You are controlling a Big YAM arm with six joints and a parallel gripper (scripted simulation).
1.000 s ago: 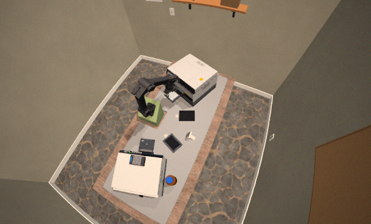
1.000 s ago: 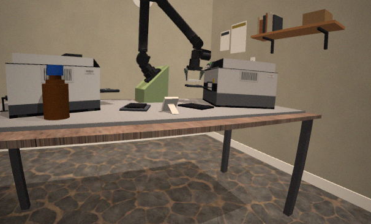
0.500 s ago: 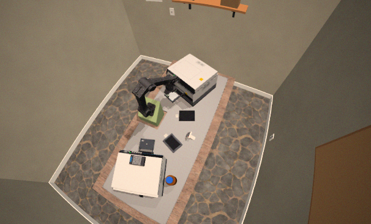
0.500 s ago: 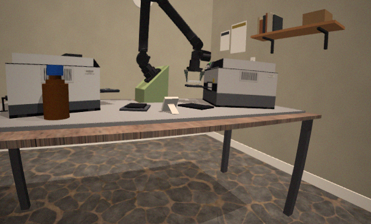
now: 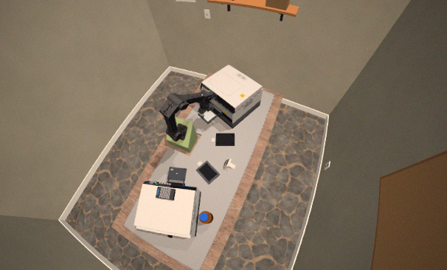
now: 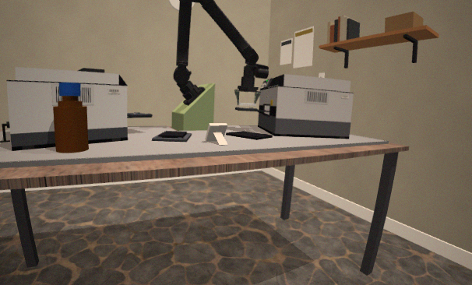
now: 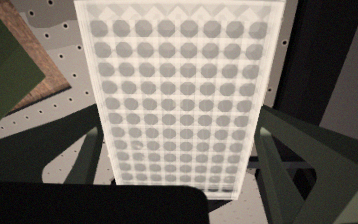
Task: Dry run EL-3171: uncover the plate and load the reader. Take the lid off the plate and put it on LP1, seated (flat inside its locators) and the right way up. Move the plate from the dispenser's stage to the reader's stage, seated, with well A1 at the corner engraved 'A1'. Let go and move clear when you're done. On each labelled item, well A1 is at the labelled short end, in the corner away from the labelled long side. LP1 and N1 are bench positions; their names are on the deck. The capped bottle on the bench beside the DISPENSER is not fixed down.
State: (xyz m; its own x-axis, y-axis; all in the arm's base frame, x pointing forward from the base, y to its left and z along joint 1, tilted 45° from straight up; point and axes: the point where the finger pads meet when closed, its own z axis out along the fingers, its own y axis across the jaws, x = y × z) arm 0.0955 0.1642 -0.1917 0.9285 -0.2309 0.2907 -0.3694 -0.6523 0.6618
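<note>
Gripping the white plate [image 5: 209,116] [image 6: 248,105] [image 7: 177,95] by its long sides, the wide-set fingers [image 6: 237,97] hover over the reader's stage [image 5: 209,122] [image 6: 246,109].

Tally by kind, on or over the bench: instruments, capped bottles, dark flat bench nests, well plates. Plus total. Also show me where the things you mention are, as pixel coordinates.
Instruments [image 5: 232,86] [image 5: 166,214] [image 6: 311,110] [image 6: 33,121]: 2
Capped bottle [image 5: 203,217] [image 6: 71,126]: 1
Dark flat bench nests [image 5: 225,139] [image 5: 208,172] [image 6: 249,135] [image 6: 171,135]: 2
Well plate [image 5: 209,116] [image 6: 248,105] [image 7: 178,95]: 1
Total: 6
</note>
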